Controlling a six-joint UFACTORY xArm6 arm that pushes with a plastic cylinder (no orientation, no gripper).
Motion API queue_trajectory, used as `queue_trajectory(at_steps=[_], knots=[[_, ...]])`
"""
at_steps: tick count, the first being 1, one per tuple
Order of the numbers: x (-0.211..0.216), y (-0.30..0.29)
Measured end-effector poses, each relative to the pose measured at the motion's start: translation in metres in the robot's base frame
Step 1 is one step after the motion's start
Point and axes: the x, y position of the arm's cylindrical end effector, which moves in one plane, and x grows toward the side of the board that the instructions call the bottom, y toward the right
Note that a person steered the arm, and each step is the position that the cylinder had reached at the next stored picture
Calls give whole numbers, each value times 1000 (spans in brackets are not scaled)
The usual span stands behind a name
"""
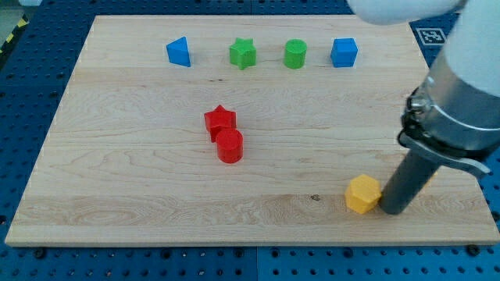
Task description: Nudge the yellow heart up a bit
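Observation:
A yellow block (363,194) sits near the view's lower right on the wooden board (141,187); its outline looks more hexagonal than heart-like from here. Another yellow block partly shows behind the dark rod. My tip (389,209) is at the end of the dark rod, just right of the yellow block and almost touching its right side. The rod rises up and right into the grey arm body (461,94), which hides the board's right edge.
A red star (220,121) and a red cylinder (230,146) touch each other at the middle left. Along the view's top stand a blue triangle-like block (179,52), a green star (243,54), a green cylinder (294,54) and a blue cube (344,52).

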Motion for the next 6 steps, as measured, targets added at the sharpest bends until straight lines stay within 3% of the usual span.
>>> queue_trajectory(at_steps=[1, 3, 6], knots=[[0, -3], [0, 56], [-15, 51]])
